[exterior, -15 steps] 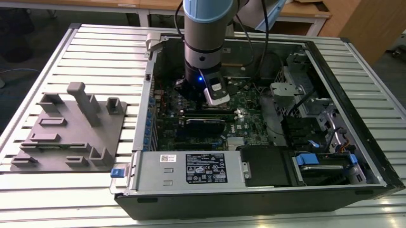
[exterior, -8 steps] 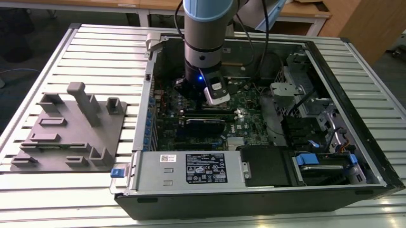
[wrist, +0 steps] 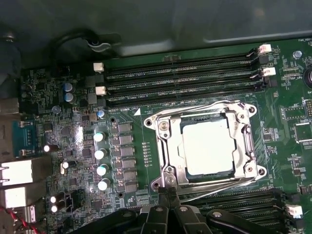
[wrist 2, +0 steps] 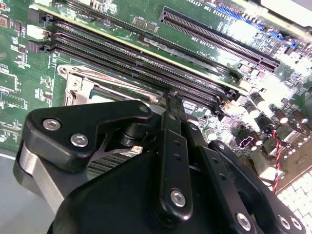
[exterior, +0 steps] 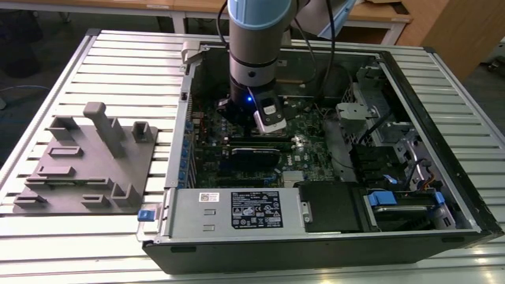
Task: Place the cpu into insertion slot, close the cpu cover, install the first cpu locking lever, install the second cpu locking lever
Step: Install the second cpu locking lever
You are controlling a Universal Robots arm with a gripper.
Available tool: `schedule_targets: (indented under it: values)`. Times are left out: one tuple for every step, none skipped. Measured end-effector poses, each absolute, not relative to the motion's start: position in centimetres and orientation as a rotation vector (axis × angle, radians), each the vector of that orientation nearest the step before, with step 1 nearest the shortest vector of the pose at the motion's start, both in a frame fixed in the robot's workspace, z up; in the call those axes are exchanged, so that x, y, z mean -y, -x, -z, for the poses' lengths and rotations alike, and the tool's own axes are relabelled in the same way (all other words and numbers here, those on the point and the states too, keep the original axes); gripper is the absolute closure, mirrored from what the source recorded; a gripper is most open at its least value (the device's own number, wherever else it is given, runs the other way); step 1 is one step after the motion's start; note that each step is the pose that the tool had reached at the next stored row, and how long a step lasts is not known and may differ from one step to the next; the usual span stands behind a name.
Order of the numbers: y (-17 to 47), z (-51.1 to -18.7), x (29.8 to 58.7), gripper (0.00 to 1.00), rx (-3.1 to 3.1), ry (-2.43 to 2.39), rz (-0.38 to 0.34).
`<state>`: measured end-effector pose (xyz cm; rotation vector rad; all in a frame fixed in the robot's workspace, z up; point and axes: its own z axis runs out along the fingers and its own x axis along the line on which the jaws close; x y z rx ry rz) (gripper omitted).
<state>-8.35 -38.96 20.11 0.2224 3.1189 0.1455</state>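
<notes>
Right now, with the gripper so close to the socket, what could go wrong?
1. The gripper sits at the edge of the cpu cover, beside a thin locking lever. A small slip might bend the lever or scrape the green motherboard.
2. The cover lies over the cpu; pressing off-centre could possibly stress the chip.
3. Capacitors and memory slots stand nearby, so a sideways move could hit them.

a: where is the computer case [exterior: 332, 236]?
b: on the table [exterior: 118, 59]. the stand [exterior: 87, 171] sits beside it, toward the exterior view's left.
a: and the cpu [wrist: 206, 147]?
b: in the insertion slot [wrist: 171, 141] on the motherboard [wrist: 78, 146], with the cpu cover [wrist: 242, 141] around it.
a: the gripper [wrist: 168, 192]?
b: just beside the cover's edge. memory slots [wrist: 180, 73] lie on the far side of the cpu.
</notes>
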Motion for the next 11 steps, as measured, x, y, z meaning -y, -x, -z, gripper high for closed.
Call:
schedule_targets:
  values:
    - [8.35, -20.1, 39.04, 0.89, -3.119, -0.222, -0.151]
    - [8.35, -20.1, 39.14, 0.89, -3.119, -0.222, -0.154]
    - [8.35, -20.1, 39.21, 0.89, -3.119, -0.223, -0.156]
    - [8.35, -20.11, 39.26, 0.89, -3.119, -0.223, -0.159]
    - [8.35, -20.1, 39.29, 0.89, -3.119, -0.223, -0.163]
    - [8.35, -20.09, 39.33, 0.89, -3.119, -0.223, -0.167]
    - [8.35, -20.07, 39.36, 0.89, -3.119, -0.223, -0.17]
    - [8.35, -20.03, 39.4, 0.89, -3.119, -0.223, -0.174]
    - [8.36, -19.99, 39.43, 0.89, -3.119, -0.223, -0.18]
    - [8.36, -19.95, 39.45, 0.89, -3.118, -0.223, -0.191]
    - [8.36, -19.91, 39.49, 0.89, -3.118, -0.223, -0.203]
